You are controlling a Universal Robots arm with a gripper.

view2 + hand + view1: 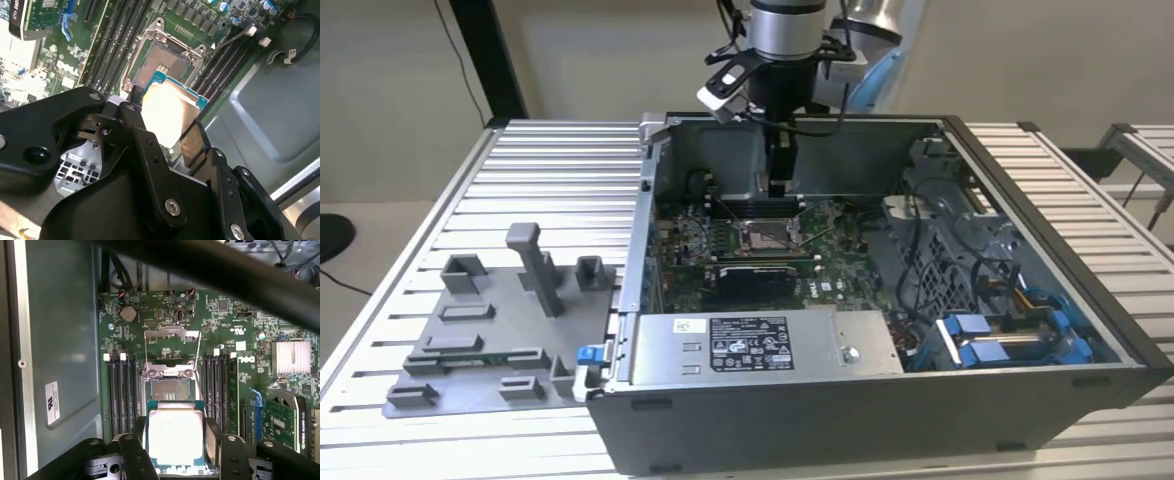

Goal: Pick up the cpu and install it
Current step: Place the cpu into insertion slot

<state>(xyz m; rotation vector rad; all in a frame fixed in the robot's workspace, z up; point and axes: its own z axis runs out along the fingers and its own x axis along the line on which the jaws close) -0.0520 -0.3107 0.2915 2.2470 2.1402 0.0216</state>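
A big silver table (547,170) with long metal slats stands by a plain pale wall. On it lies an open computer case (854,410), and you can look right down inside it.

The robot arm (787,30) comes down from above into the case. In the exterior view its claw (781,185) hangs over the back part of the green board (834,265).

In both wrist views the black claw (176,440) is closed on the cpu (175,435). One black finger (140,435) presses on one side of the chip and the other finger presses on the far side. The cpu is a small flat square. Its top is pale and silvery, and it shines very bright in the light. A thin blue-green edge (200,102) runs around the shiny part. The chip sits flat between the fingers.

Near the cpu is the dark square socket (170,390). It is bare, and its metal frame (172,337) is flipped up and open. The cpu is held up in the claw and is not in the socket.

Long dark slots (122,390) run along both sides of the socket. A round silver battery (128,313) sits on the board farther off, and there is a silver block with fins (292,357) too.

On the exterior view's left, grey plastic blocks (494,330) stand on the table beside the case.
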